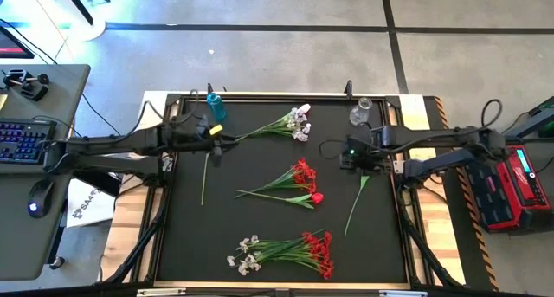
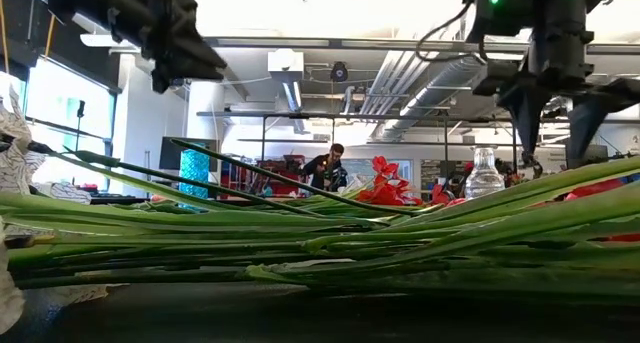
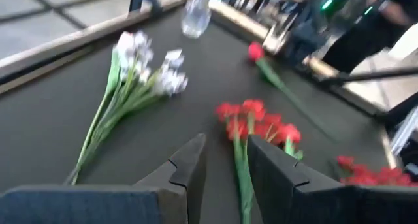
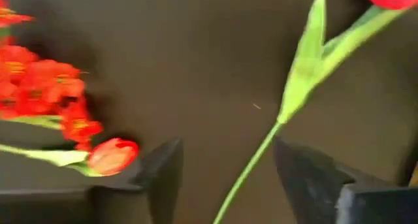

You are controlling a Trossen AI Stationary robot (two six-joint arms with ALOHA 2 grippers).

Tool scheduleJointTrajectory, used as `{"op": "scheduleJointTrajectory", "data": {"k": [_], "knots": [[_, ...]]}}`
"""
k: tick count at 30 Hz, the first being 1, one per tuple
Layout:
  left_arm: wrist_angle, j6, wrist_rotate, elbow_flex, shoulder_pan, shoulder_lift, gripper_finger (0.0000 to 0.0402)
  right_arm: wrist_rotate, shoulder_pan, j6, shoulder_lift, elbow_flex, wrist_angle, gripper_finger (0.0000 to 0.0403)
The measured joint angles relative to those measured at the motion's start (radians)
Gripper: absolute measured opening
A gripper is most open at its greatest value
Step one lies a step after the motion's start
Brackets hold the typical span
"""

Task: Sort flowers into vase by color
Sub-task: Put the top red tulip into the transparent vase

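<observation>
Flowers lie flat on the black table: a white spray (image 1: 290,124) at the far middle, a red bunch (image 1: 294,177) with a red bud (image 1: 317,197) in the centre, and a red-and-white bunch (image 1: 286,249) near the front. A blue vase (image 1: 215,105) and a clear vase (image 1: 361,112) stand at the far edge. My right gripper (image 4: 227,149) hangs open, pointing down, above a single red flower's stem (image 4: 287,106), which lies on the table. My left gripper (image 3: 225,172) hovers at the far left with a narrow gap and nothing in it, beside a bare green stem (image 1: 204,177).
The table's raised frame (image 1: 407,202) runs around the black top. A desk with a keyboard (image 1: 22,141) and mouse stands to the left, a red box (image 1: 511,189) to the right. A person (image 2: 330,168) sits in the room far behind.
</observation>
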State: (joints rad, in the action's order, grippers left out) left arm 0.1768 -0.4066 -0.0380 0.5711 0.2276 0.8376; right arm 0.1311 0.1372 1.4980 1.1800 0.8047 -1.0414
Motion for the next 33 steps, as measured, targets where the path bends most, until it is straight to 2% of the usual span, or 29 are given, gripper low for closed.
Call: {"op": "scheduleJointTrajectory", "data": {"k": [4, 11, 18, 21, 26, 33], "knots": [[0.008, -0.049, 0.012, 0.0, 0.0, 0.052, 0.01, 0.001, -0.041, 0.056, 0.056, 0.0, -0.008, 0.025], [0.011, -0.084, 0.053, 0.0, 0.0, 0.121, 0.01, -0.068, -0.064, 0.134, 0.144, -0.026, -0.169, 0.0236], [0.007, -0.107, 0.053, 0.0, -0.001, 0.159, 0.0099, -0.058, -0.031, 0.273, 0.142, -0.226, 0.125, 0.0218], [0.005, -0.114, 0.053, 0.0, -0.005, 0.159, 0.0099, -0.067, -0.026, 0.311, 0.122, -0.279, 0.198, 0.0207], [0.005, -0.114, 0.053, 0.0, -0.006, 0.159, 0.0099, -0.093, -0.027, 0.32, 0.113, -0.3, 0.202, 0.0164], [-0.029, -0.113, 0.026, 0.0, 0.0, 0.159, 0.0099, -0.154, -0.029, 0.3, 0.115, -0.302, 0.232, 0.0057]]}}
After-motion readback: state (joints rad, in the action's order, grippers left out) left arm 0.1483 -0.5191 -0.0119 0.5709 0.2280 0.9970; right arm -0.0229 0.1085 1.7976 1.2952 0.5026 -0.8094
